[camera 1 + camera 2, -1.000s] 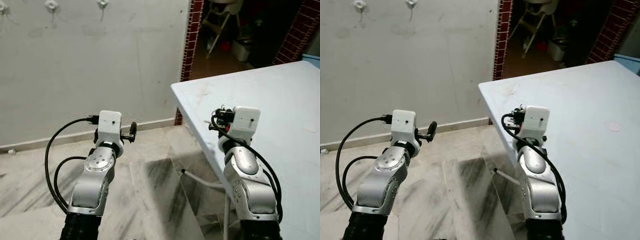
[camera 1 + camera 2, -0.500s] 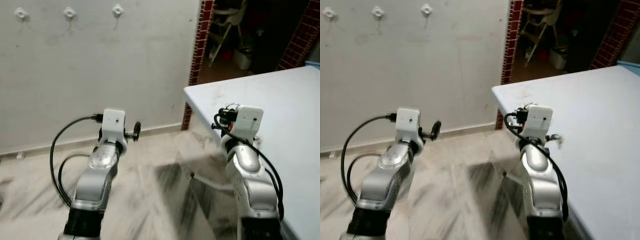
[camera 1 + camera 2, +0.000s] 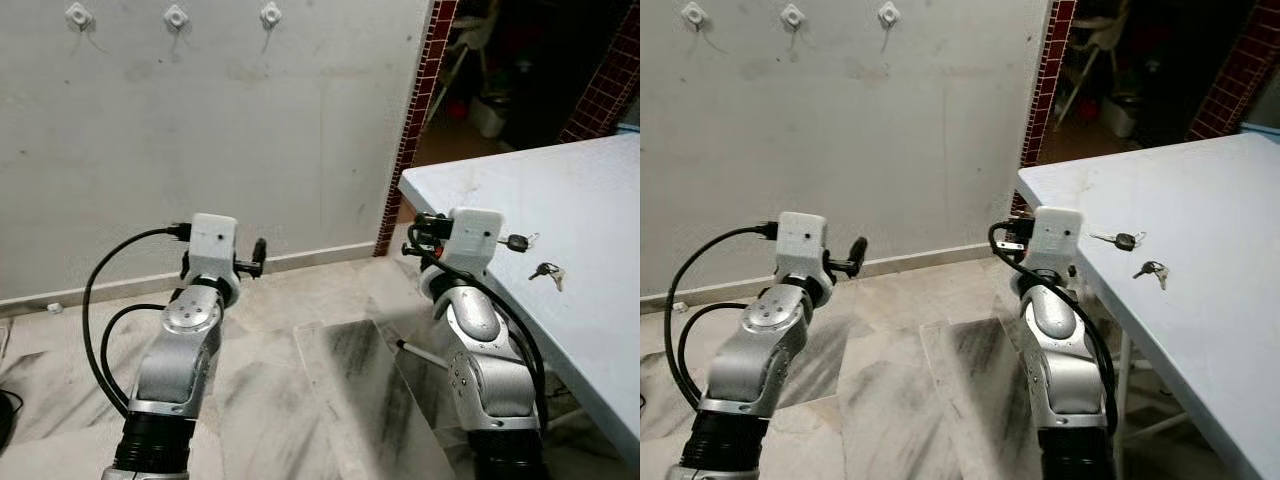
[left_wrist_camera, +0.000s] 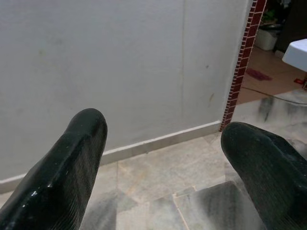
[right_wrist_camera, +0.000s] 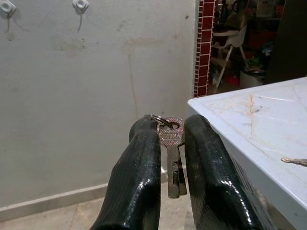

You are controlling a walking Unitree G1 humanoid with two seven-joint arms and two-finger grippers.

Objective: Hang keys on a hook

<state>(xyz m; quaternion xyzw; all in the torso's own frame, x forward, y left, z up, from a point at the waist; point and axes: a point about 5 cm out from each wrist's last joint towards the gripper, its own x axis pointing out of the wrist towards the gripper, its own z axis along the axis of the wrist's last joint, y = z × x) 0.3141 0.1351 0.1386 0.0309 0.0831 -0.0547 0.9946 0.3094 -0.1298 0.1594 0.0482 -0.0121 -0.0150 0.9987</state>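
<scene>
The keys (image 5: 172, 158) hang between the two black fingers (image 5: 139, 182) of the right pincer (image 5: 169, 143), which pinches them near the ring, so the blades point down. This pincer is in the air, beside the corner of the worktop (image 3: 590, 200) and well apart from the wall (image 3: 200, 130). Three hooks (image 3: 176, 17) sit in a row high on the wall. Two other keys (image 3: 518, 241) lie on the worktop. The left pincer (image 4: 163, 143) is spread and empty, and it points to the wall base.

The step in hand seems to be carrying the keys to a hook. To do it well, the robot should come nearer to the wall, raise the right arm high, and keep the ring free above the fingers so it can slip over the hook.
</scene>
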